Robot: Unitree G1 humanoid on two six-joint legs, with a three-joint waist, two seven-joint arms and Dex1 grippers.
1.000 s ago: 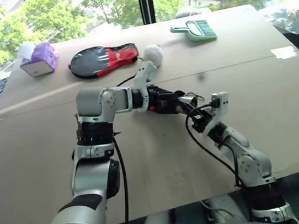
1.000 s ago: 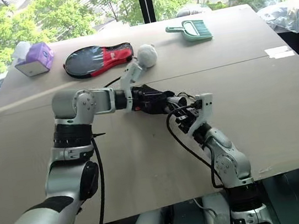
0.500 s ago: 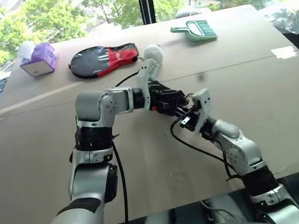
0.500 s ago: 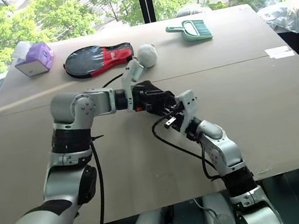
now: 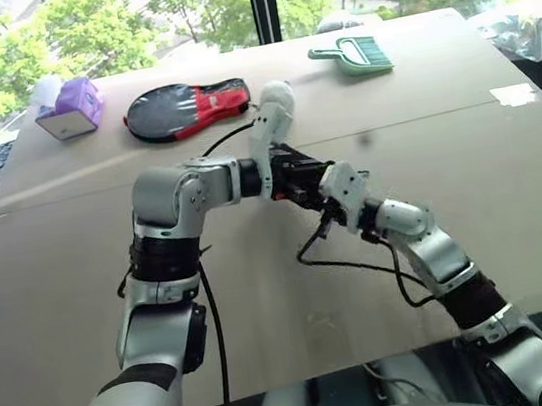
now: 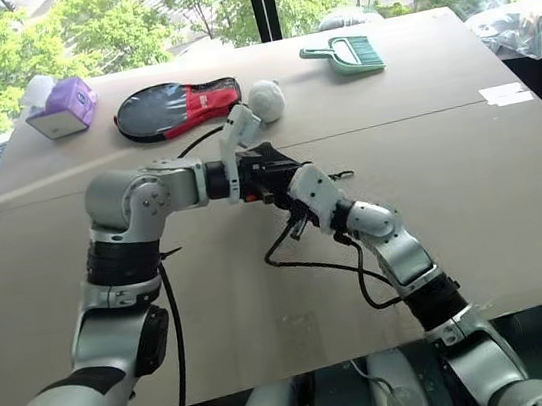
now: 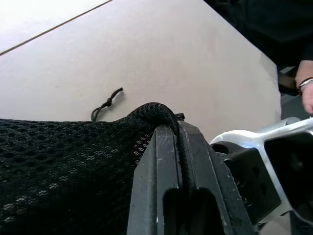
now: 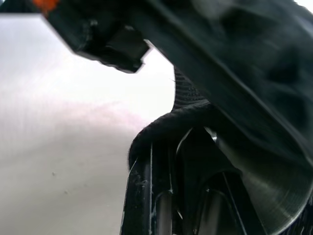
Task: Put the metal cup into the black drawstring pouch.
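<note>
Black mesh of the black drawstring pouch (image 7: 68, 166) is pinched at its rim by the left gripper (image 7: 178, 147), above the counter (image 5: 509, 170). Right gripper (image 8: 168, 161) pinches the metal cup's wall; the metal cup (image 8: 264, 196) sits inside the mouth.

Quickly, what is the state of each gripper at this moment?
Left gripper: shut on the black mesh drawstring pouch.
Right gripper: shut on the wall of the shiny metal cup.

Left gripper (image 7: 178, 161), right gripper (image 8: 168, 161) clamped, meeting mid-table.
</note>
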